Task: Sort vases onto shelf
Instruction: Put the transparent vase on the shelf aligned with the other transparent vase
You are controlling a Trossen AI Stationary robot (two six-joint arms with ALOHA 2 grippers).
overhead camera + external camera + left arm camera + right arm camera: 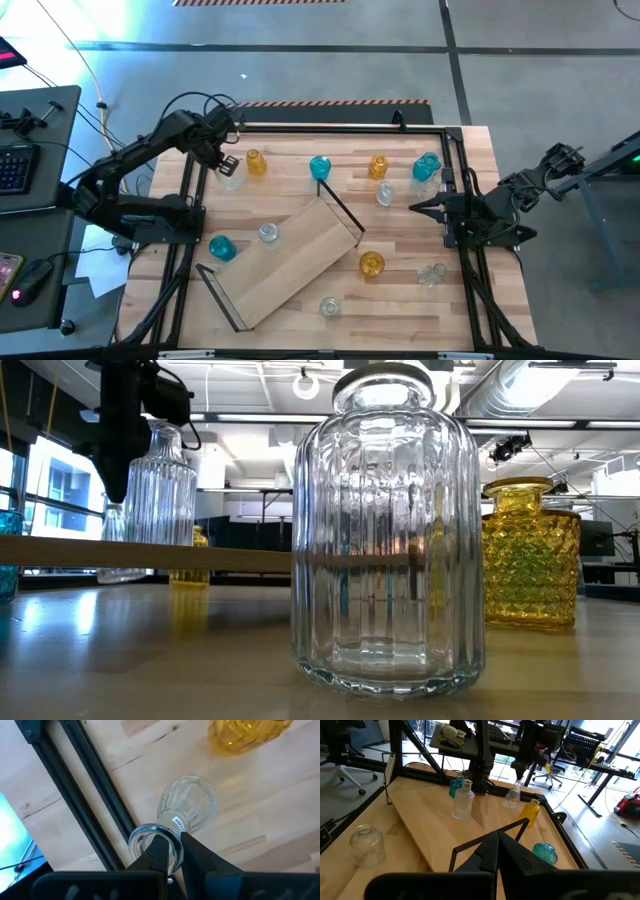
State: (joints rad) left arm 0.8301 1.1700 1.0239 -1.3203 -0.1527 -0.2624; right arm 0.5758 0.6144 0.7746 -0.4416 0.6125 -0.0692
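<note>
Two arms flank the wooden surface (pixel 300 300). At the far left corner the left hand (pixel 171 851) pinches the rim of a clear vase (pixel 187 805), one finger inside its mouth, with an amber vase (pixel 256 163) just beside it (teal, clear and amber vases lie scattered across the rest). The shelf (pixel 290 262) lies slantwise mid-surface, one clear vase on it. At the right edge the right hand (pixel 418 207) hangs clenched, empty, pointing inward.
</note>
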